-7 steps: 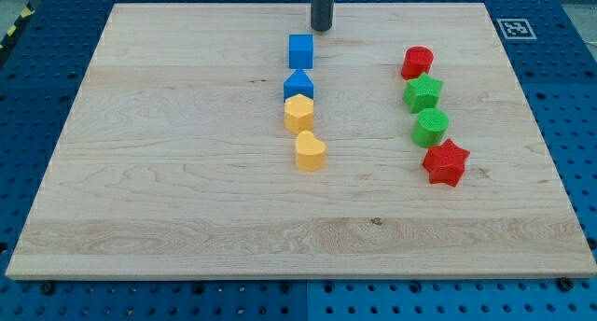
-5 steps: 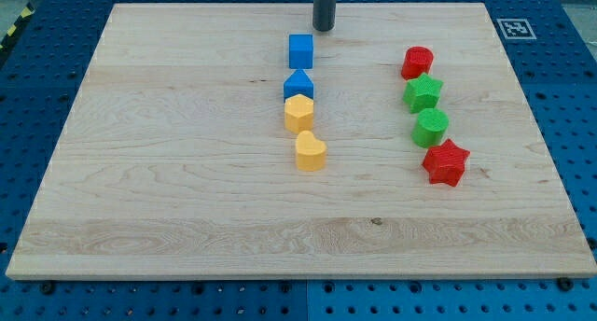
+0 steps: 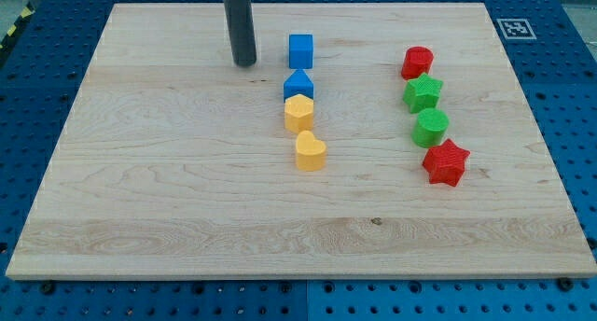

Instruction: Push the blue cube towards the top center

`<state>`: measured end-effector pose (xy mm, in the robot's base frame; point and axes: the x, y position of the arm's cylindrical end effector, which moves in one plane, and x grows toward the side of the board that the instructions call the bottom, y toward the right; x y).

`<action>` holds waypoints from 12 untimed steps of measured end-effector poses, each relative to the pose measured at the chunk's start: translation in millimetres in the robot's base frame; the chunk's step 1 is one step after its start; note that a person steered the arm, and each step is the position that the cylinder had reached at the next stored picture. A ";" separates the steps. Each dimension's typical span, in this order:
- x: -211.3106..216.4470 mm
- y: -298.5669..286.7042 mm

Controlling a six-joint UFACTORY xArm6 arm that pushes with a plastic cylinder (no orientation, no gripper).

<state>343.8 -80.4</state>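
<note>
The blue cube (image 3: pixel 300 51) sits on the wooden board (image 3: pixel 168 190) near the view's top centre. My tip (image 3: pixel 245 63) stands on the board to the cube's left and slightly lower, a clear gap apart from it. Just below the cube is a second blue block (image 3: pixel 298 84) with a peaked top.
Below the second blue block stand a yellow block (image 3: pixel 299 113) and a yellow heart-shaped block (image 3: pixel 310 151). At the view's right is a column: red block (image 3: pixel 417 62), green star (image 3: pixel 423 93), green round block (image 3: pixel 431 128), red star (image 3: pixel 445 161). A marker tag (image 3: pixel 514 27) sits at the board's top right corner.
My tip has moved from above and right of the blue cube to its left and lower down the board. No block has moved.
</note>
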 end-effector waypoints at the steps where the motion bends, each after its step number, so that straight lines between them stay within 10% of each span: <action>1: 17.0 28.6; 12: -62.1 79.8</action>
<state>281.8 -0.6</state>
